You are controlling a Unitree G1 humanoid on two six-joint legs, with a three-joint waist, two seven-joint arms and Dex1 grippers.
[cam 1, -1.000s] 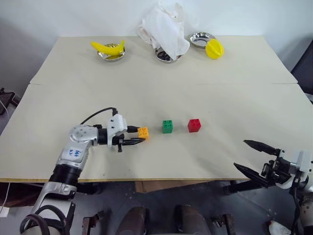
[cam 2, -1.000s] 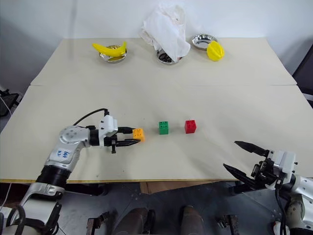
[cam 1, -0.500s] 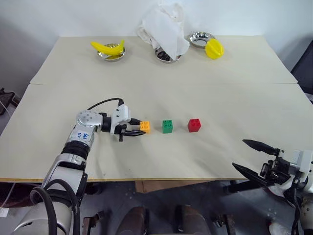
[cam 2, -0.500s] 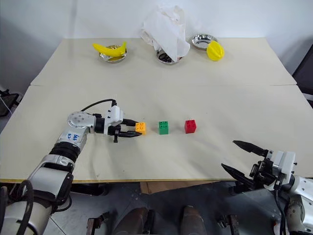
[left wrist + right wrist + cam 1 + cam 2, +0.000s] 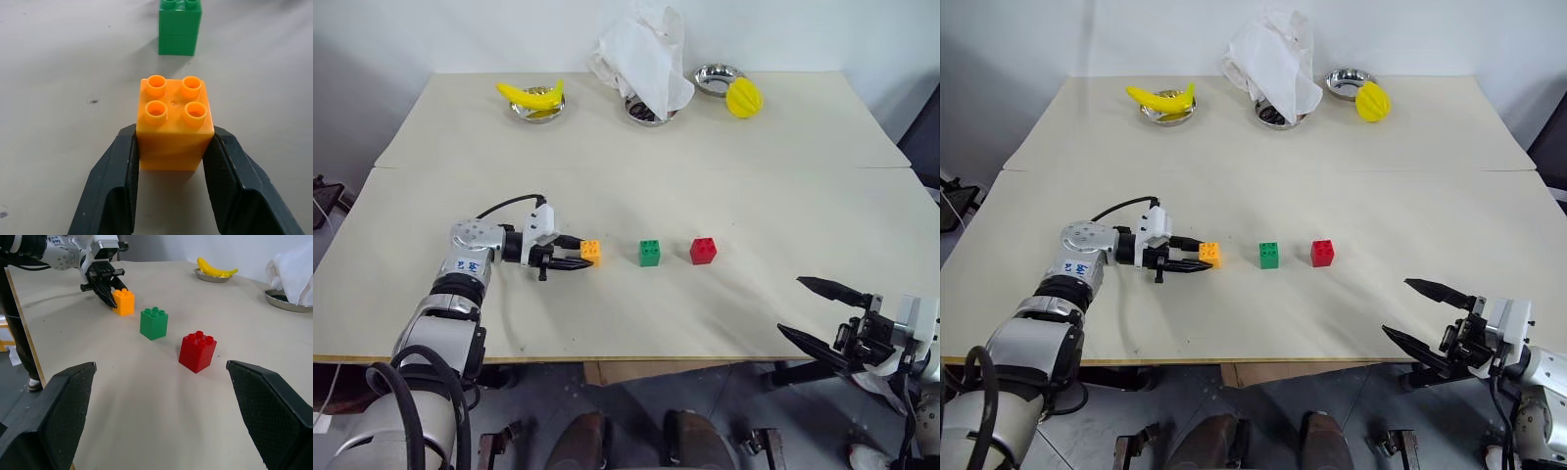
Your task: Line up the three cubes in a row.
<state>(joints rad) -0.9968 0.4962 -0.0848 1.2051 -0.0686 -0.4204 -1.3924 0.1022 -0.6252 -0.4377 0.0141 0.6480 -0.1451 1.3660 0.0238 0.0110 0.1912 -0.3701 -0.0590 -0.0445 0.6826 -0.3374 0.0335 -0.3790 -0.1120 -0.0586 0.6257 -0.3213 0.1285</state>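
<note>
Shift since a second ago: the left end effector (image 5: pixel 579 255) and the orange cube (image 5: pixel 591 252) in it now sit a little farther from the green cube (image 5: pixel 649 252) and slightly farther back on the counter (image 5: pixel 636 157), so the gap between orange and green has widened; green, red and the right end effector have kept their places.
Left end effector: its two black fingers (image 5: pixel 115 188) are pressed against opposite sides of the orange cube, studs up — clamped on it low over the counter.
Beyond its fingertips: the green cube, apart from the orange one, and past that the red cube (image 5: pixel 703 250), all three roughly along one line.
Right end effector (image 5: pixel 818 313): fingers spread wide, holding nothing, over the counter's near right part — well apart from the red cube, the nearest to it.
Far edge, well away from both: banana (image 5: pixel 529 95) on a small metal dish, white cloth (image 5: pixel 641 54) heaped over a middle dish, round yellow toy (image 5: pixel 743 97) beside a third dish (image 5: pixel 713 74).
</note>
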